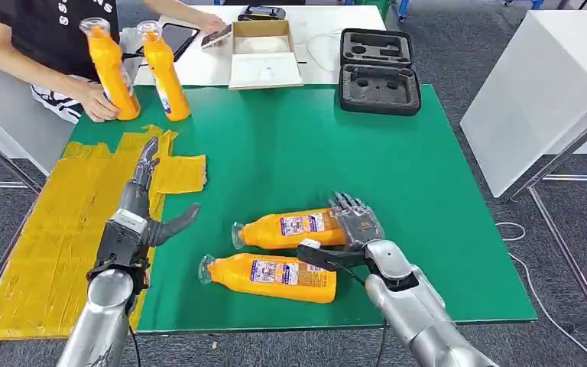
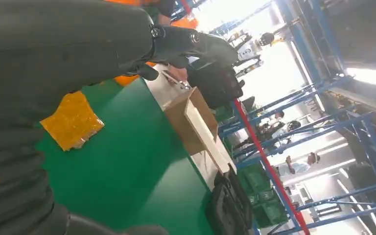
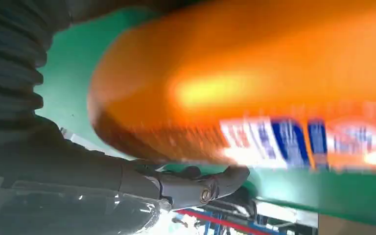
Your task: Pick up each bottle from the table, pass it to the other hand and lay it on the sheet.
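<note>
Two orange bottles lie on their sides on the green table (image 1: 313,145), caps pointing left: the farther bottle (image 1: 287,228) and the nearer bottle (image 1: 271,276). My right hand (image 1: 357,222) straddles the base end of the farther bottle, fingers over its top and thumb between the two bottles. The bottle still rests on the table. In the right wrist view this bottle (image 3: 254,83) is blurred, with a finger (image 3: 196,183) stretched under it. My left hand (image 1: 144,200) hovers open over the yellow sheet (image 1: 53,229), fingers straight and thumb out.
A person at the back left holds one upright orange bottle (image 1: 111,70); a second (image 1: 165,73) stands beside it. A cardboard box (image 1: 264,53) and a black foam case (image 1: 378,73) sit at the table's far edge. A white table (image 1: 535,92) stands to the right.
</note>
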{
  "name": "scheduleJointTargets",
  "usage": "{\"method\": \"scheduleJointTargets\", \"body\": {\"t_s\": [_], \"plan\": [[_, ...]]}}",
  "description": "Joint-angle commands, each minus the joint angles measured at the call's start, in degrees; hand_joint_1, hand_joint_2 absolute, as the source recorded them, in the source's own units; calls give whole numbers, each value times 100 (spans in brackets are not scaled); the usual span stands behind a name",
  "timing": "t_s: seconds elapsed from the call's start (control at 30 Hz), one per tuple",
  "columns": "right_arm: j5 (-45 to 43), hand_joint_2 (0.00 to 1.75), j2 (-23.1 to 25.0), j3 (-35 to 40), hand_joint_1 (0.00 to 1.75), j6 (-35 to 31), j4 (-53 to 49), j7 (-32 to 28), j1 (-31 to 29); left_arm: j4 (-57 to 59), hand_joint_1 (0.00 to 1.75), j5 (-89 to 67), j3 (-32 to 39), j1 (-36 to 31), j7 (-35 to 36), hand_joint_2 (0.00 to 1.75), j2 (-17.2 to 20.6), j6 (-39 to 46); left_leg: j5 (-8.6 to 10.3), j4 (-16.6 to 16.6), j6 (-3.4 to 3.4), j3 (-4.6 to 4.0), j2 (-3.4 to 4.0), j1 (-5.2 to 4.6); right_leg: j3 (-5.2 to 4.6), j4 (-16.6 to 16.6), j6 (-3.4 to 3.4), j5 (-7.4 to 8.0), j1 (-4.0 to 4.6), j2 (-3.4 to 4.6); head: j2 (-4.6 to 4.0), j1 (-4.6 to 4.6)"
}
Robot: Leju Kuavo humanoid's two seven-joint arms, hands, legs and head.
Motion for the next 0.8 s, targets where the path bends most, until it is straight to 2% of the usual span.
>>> {"method": "scheduleJointTargets", "body": {"t_s": [0.03,0.8], "plan": [[-16,175,89,-135,175,78,935,22,-242,442,0,51,-122,-248,13,175,-37,-6,-7,1,-16,21,3,6,26,-5,-6,-7,6,-8,0,0],[-4,175,129,-197,175,25,1046,-44,-276,527,0,93,-145,-262,2,175,-42,-10,-3,-1,-14,40,-3,7,45,-8,-8,-7,8,-13,0,0]]}}
